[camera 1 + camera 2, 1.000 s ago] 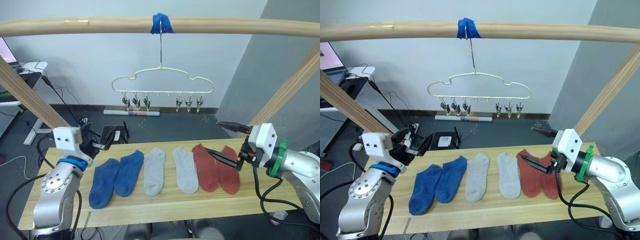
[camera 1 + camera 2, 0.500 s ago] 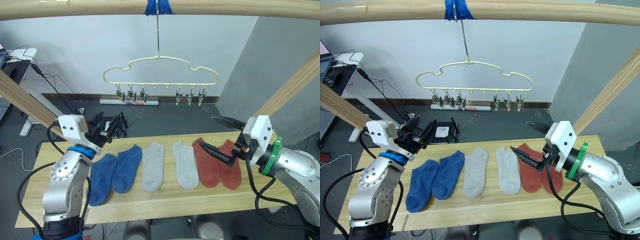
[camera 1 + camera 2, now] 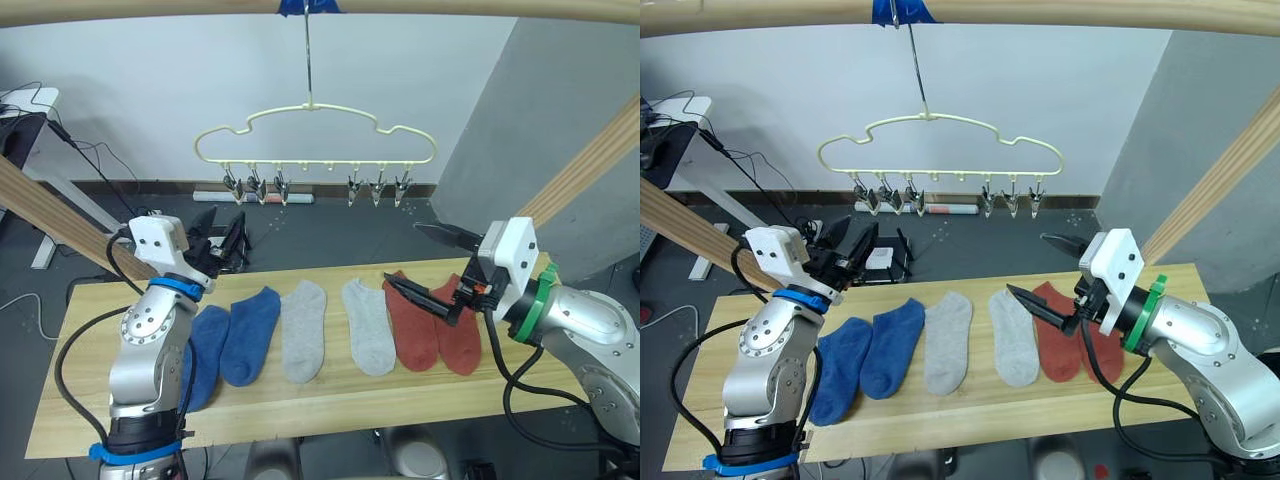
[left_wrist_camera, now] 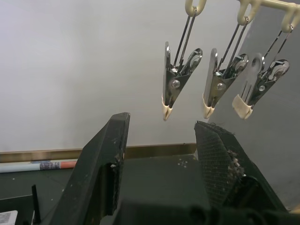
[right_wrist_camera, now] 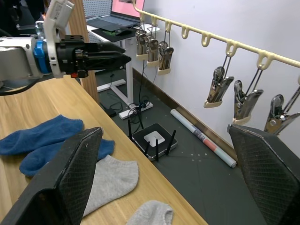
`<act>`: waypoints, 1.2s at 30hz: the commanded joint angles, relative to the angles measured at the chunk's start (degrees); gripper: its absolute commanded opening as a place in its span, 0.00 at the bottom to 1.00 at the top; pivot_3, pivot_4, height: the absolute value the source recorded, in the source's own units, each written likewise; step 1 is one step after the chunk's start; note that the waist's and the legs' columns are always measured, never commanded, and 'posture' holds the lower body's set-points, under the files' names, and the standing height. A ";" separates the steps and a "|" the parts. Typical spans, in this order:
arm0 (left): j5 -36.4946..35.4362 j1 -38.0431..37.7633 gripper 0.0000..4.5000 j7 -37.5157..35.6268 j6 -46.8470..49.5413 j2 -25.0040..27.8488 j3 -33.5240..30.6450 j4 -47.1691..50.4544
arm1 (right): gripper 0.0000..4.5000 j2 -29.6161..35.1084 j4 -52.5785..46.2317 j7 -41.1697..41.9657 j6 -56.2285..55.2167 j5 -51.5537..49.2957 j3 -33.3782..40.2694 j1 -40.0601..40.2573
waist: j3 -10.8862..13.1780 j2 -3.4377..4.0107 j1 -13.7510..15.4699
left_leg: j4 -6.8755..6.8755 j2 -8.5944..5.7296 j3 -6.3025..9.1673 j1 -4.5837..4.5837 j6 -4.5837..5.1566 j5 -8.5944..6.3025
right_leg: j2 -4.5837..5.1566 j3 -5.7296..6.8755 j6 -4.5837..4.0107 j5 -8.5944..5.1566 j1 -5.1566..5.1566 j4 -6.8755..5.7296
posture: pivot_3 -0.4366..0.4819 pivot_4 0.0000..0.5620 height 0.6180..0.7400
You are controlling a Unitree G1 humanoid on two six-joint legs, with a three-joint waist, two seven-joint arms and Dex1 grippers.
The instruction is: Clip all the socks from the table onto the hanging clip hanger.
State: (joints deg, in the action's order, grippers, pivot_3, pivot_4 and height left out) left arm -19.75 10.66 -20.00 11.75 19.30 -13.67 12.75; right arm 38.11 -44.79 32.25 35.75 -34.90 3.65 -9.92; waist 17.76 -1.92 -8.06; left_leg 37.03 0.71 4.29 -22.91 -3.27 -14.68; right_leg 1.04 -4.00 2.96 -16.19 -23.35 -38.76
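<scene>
Socks (image 3: 302,329) unlabelled on table (image 3: 300,410), left gripper (image 3: 223,240) part open and right gripper (image 3: 428,262) wide, empty

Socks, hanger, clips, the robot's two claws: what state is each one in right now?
Socks: all six flat on the table, none clipped.
Clip hanger: hanging from its hook, carrying nothing.
Clips: shut, hanging bare.
Left gripper: part open, holding nothing.
Right gripper: open, holding nothing.

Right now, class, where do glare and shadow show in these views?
Left wrist view: bright glints on the metal clips, with an evenly lit wall behind them. Left eye view: the socks cast hardly any shadow on the table, so the light looks soft. Right wrist view: similar glints on the clips.
</scene>
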 commanded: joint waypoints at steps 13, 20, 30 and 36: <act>-1.12 5.54 0.53 0.40 -1.32 -0.37 -0.39 -1.09 | 1.00 0.20 -3.52 -0.65 0.79 -1.43 0.55 -1.98 | 0.07 -0.02 -0.11 | -0.01 -0.02 0.01 -0.01 0.00 0.00 | 0.00 0.02 0.02 0.00 0.00 0.02 | 0.15 0.60 1.00; -1.14 7.70 0.53 1.38 -0.59 -0.41 -0.61 -0.83 | 1.00 0.21 -3.36 -0.29 0.43 -1.03 0.54 -1.52 | 0.10 -0.03 -0.12 | -0.01 -0.04 0.01 0.00 0.00 0.00 | 0.00 0.03 0.02 -0.01 0.00 0.03 | 0.15 0.60 1.00; -0.86 9.07 0.53 2.20 0.13 -0.45 -0.54 -1.53 | 1.00 0.15 -2.74 0.00 0.05 -0.51 0.50 -1.40 | 0.28 -0.05 -0.13 | -0.04 -0.03 0.00 -0.01 0.00 0.00 | 0.00 0.03 0.03 -0.01 0.00 0.07 | 0.15 0.60 1.00; -0.56 9.54 0.53 2.37 -0.06 -0.46 -0.34 -1.86 | 1.00 0.05 -2.80 -0.21 0.04 -0.45 0.72 -1.08 | 0.37 -0.06 -0.13 | -0.04 -0.03 0.00 -0.01 0.00 0.00 | 0.00 0.03 0.03 -0.01 0.00 0.09 | 0.15 0.60 1.00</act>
State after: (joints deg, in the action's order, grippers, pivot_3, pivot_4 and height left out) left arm -20.22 19.57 -17.94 12.36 18.60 -13.47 10.14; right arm 38.08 -45.82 32.20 36.84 -35.07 3.23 -11.22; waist 18.12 -1.97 -8.19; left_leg 36.99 0.67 4.29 -22.92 -3.27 -14.68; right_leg 1.04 -3.97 2.99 -16.20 -23.35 -38.67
